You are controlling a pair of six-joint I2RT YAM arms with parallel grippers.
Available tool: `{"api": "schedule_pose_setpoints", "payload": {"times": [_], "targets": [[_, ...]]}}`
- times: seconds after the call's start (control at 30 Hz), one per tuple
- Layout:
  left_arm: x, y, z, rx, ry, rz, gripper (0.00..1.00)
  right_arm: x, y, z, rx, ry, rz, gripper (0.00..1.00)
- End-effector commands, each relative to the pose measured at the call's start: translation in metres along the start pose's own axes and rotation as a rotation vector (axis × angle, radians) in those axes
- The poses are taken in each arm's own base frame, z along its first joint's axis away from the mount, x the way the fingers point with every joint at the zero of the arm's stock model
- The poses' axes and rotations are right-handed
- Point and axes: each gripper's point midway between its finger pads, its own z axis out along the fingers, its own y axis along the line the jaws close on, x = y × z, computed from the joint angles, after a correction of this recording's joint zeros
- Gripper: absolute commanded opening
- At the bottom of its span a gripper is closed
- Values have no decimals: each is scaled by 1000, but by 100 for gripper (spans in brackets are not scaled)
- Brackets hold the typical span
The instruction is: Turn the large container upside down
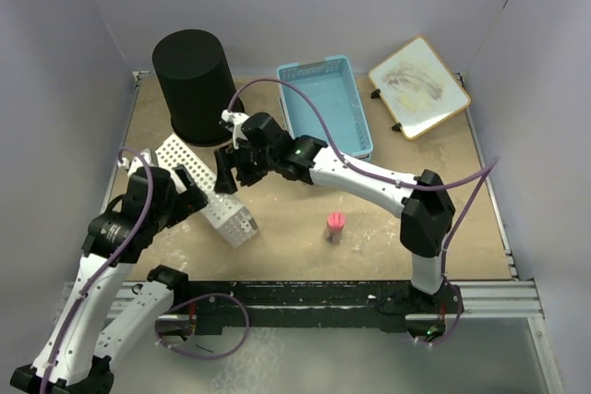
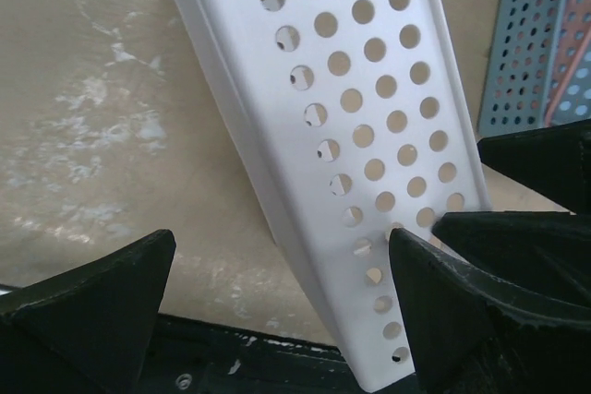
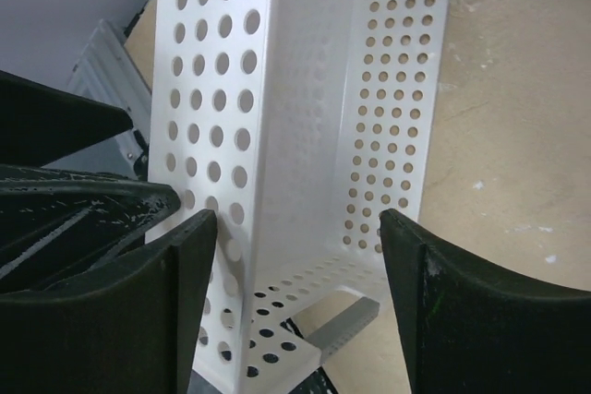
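The large black round container (image 1: 194,85) stands at the back left of the table, its wider end down; no gripper touches it. A white perforated basket (image 1: 226,214) lies tipped on its side in front of it. My left gripper (image 1: 189,198) is open, with the basket's wall (image 2: 369,136) between its jaws (image 2: 282,237); one finger (image 2: 443,302) is against the wall. My right gripper (image 1: 226,173) is open and straddles the other end of the same basket (image 3: 305,117), as its wrist view (image 3: 297,219) shows.
A blue perforated basket (image 1: 328,108) sits at the back centre. A framed whiteboard (image 1: 418,87) lies at the back right. A small pink object (image 1: 335,226) stands on the table near the middle front. Walls close in the left, back and right.
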Motion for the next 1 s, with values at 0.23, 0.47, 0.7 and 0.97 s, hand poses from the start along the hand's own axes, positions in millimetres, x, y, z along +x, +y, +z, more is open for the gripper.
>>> {"api": "schedule_pose_setpoints", "payload": {"times": [0.23, 0.47, 0.7, 0.97], "targets": [[-33, -89, 8, 380, -88, -137, 96, 14, -26, -15, -36, -28, 194, 13], [-52, -87, 0, 326, -129, -57, 96, 14, -18, -22, -341, -70, 450, 0], [-73, -80, -15, 259, -175, -29, 96, -5, 11, -15, -598, -105, 599, 0], [-117, -75, -55, 190, -293, 8, 96, -27, 67, 3, -797, -60, 640, 0]]}}
